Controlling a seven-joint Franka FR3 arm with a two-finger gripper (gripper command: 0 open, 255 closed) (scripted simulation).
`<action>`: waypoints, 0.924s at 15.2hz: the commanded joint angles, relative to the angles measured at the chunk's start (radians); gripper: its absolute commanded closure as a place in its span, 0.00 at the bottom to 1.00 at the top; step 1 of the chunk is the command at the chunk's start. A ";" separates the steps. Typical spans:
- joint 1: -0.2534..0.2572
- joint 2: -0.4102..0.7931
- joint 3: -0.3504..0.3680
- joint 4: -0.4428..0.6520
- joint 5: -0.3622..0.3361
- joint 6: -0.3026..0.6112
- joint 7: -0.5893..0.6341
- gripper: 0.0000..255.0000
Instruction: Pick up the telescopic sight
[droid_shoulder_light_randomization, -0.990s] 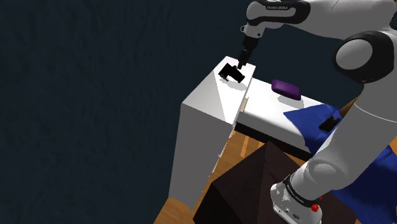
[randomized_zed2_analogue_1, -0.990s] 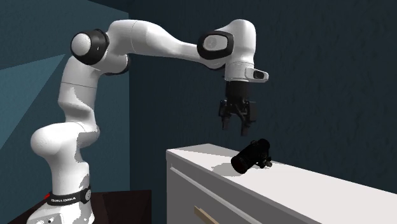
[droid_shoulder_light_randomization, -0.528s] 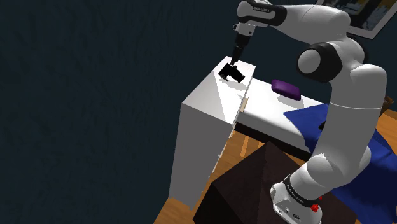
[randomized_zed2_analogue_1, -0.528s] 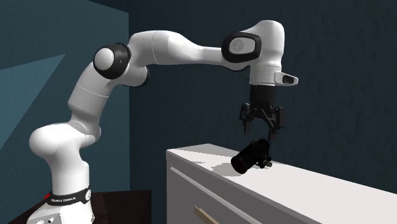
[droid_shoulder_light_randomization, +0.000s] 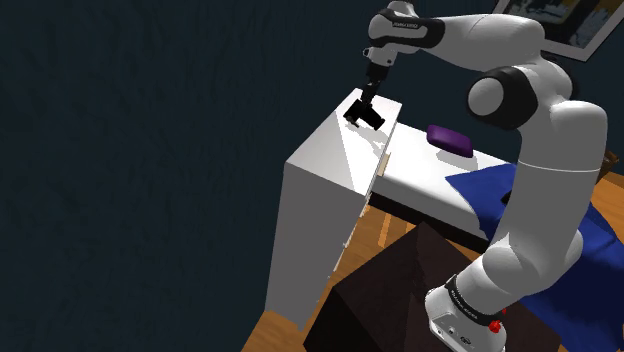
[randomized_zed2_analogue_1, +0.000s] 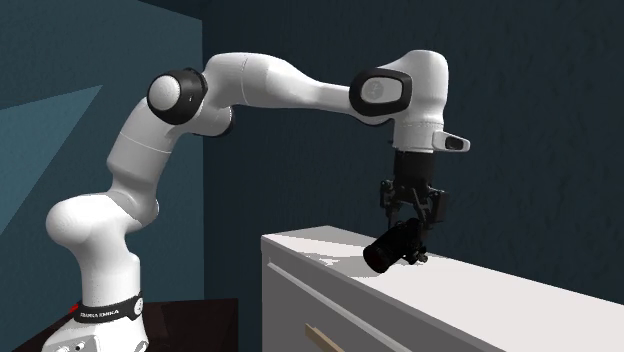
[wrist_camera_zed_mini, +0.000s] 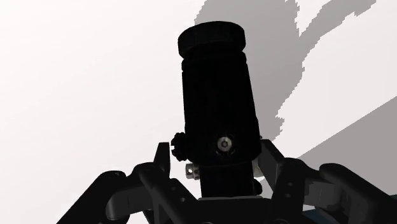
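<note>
Arm (droid_shoulder_light_randomization: 540, 130): it is seen stretched from the stand (droid_shoulder_light_randomization: 385, 300) toward eleven o'clock in the shoulder view, with the wrist turned straight down over the cabinet. The reach is judged to be done.

Cabinet (droid_shoulder_light_randomization: 320, 200): a white unit by whose flat top the task's thing is borne. A purple cushion (droid_shoulder_light_randomization: 449, 139) is seen at three o'clock of that thing in the shoulder view, well apart from it.

Gripper (randomized_zed2_analogue_1: 412, 212): it is placed at twelve o'clock of the sight in the second exterior view, low enough for the body to be straddled. In the wrist view the fingers (wrist_camera_zed_mini: 164, 156) are shown held apart, one on each side of the rear section and very near it. No firm clasp can be made out, so the grasp is judged not yet made.

Telescopic sight (randomized_zed2_analogue_1: 395, 247): a black tube lying on the cabinet top near the far end, with its wide end pointed toward eight o'clock in the second exterior view. It is seen resting on the surface, not raised. The closing of the fingers and the lift are judged to be left.
</note>
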 joint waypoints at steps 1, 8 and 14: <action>0.000 0.000 0.000 -0.004 0.000 0.002 0.000 1.00; 0.001 -0.002 0.000 -0.009 0.000 0.006 -0.001 1.00; -0.004 0.005 0.000 0.069 0.000 -0.066 0.006 1.00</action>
